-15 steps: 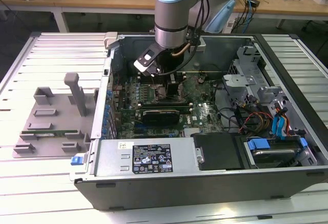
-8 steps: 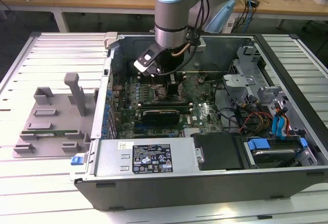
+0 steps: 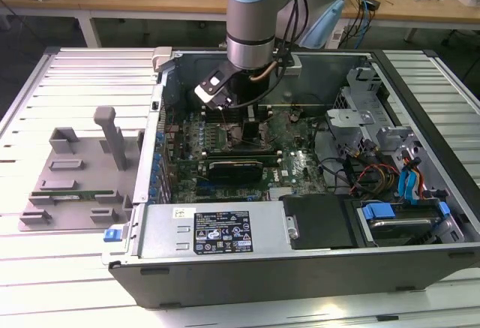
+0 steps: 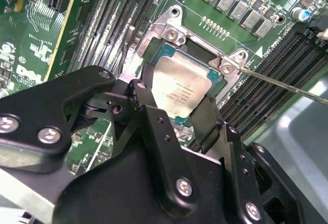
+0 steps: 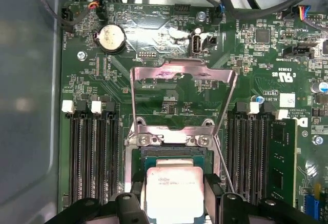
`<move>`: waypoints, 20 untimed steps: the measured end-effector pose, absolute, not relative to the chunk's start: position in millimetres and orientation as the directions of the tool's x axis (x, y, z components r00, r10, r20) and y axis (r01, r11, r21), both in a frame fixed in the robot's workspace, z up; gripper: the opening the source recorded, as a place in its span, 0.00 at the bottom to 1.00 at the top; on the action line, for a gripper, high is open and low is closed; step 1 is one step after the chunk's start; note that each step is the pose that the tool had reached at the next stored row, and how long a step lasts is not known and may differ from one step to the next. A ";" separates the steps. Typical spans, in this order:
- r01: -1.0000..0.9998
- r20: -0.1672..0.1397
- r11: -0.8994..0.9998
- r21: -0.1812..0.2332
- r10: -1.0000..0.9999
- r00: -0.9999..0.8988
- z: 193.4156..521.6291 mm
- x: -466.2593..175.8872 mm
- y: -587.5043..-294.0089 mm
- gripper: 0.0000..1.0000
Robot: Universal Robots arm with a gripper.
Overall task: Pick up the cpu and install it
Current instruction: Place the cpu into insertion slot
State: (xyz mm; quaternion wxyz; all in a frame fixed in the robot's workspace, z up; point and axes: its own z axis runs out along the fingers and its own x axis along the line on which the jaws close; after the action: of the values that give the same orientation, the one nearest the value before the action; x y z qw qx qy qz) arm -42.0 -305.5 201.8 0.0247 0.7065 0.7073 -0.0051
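- At the exterior view's left, a grey fixture tray [image 3: 75, 164] sits on the slatted surface [image 3: 45, 283]. A green memory stick [image 3: 71, 191] lies in one of its slots.
- Just right of the tray, the open computer case [image 3: 315, 272] lies on its side with the motherboard [image 3: 300, 167] facing up.
- The arm [image 3: 255, 20] reaches down into the far left part of the case, above the motherboard.
- In both wrist views the tool [image 4: 179, 88] [image 5: 174, 189] has a narrow hold. Its two black fingers [image 4: 146, 101] [image 5: 136, 196] press against opposite edges of the cpu [image 4: 180, 89] [image 5: 174, 193].
- The cpu therefore sits squarely between the fingertips, directly over the socket [image 5: 171, 154]. The metal load plate [image 5: 182, 75] is swung open beyond it.
- Whether the chip is seated in the socket or just above it cannot be told.
- The cpu lies flat with its silver plate up and a thin green rim around it. It is square (so it has no long axis to speak of).
- Its edges line up with the socket frame [image 4: 171, 29] and run parallel to the memory slots [image 5: 92, 152] on either side.
- A thin lever rod [image 4: 287, 83] runs past one corner of the frame.
- At the exterior view's right, a drive cage with blue tabs [image 3: 409, 182] stands well apart from the tool.
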 end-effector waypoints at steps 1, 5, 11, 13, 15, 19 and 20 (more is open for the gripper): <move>1.000 -0.042 -0.001 0.028 0.999 0.002 201.6 -40.8 -305.5 0.54; 1.000 -0.042 -0.001 0.028 0.999 0.002 201.2 -38.2 -305.5 0.54; 1.000 -0.042 -0.001 0.028 0.999 0.002 200.5 -38.2 -305.5 0.54; 1.000 -0.042 -0.001 0.028 0.999 0.002 200.0 -38.2 -305.5 0.54; 1.000 -0.042 -0.001 0.028 0.999 0.002 200.1 -38.2 -305.5 0.54; 1.000 -0.042 -0.001 0.028 0.999 0.002 199.9 -38.2 -305.5 0.55; 1.000 -0.042 -0.001 0.028 0.999 0.002 199.9 -38.2 -305.5 0.55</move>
State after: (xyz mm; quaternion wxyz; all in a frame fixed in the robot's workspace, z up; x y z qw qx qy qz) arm -38.2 -305.5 199.9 0.0247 0.7075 0.7063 -0.0051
